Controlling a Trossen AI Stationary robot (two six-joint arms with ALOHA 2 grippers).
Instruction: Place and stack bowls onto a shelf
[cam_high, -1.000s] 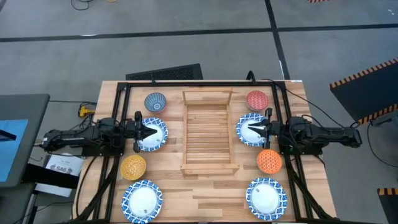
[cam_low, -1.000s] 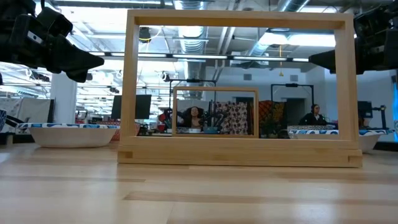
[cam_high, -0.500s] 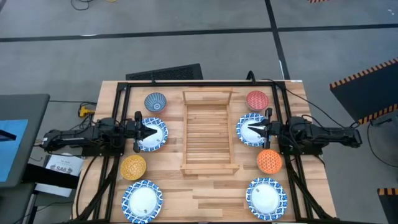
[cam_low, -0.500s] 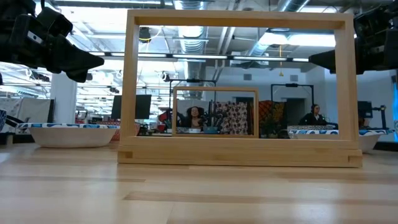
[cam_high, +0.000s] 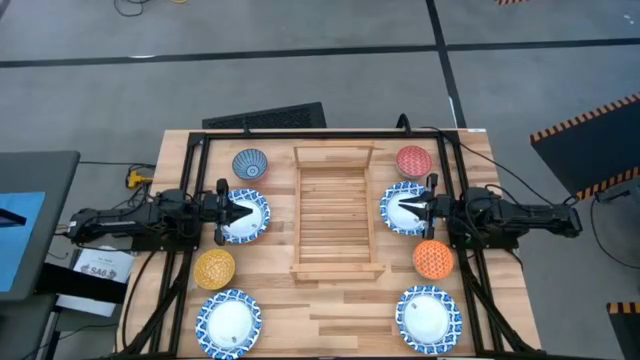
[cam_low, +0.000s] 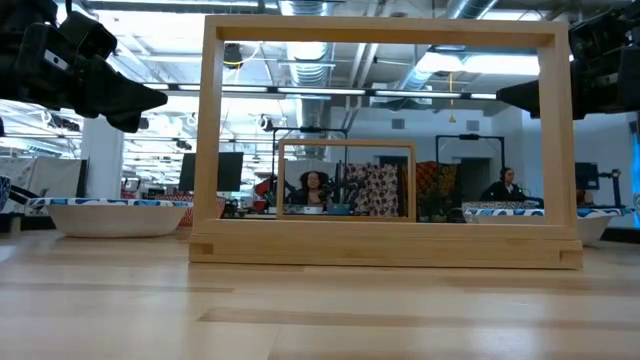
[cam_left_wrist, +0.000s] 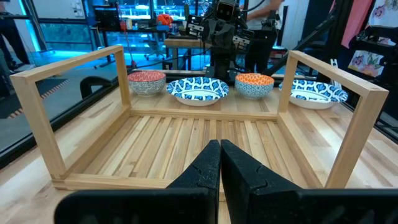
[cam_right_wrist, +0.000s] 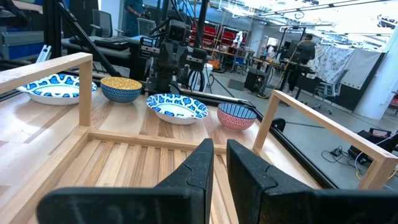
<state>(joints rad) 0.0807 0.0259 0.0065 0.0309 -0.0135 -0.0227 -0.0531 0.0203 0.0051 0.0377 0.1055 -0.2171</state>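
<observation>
Eight bowls lying on the tabletop, four each side of the bare shelf; left gripper hovering over a patterned bowl, fingers pressed together; right gripper hovering likewise, fingers seemingly parted a sliver

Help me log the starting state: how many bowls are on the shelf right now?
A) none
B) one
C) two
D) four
A: in the high view the shelf shows only bare slats, while all eight bowls sit on the table beside it, four on each side, such as the red bowl and the yellow bowl.
</observation>
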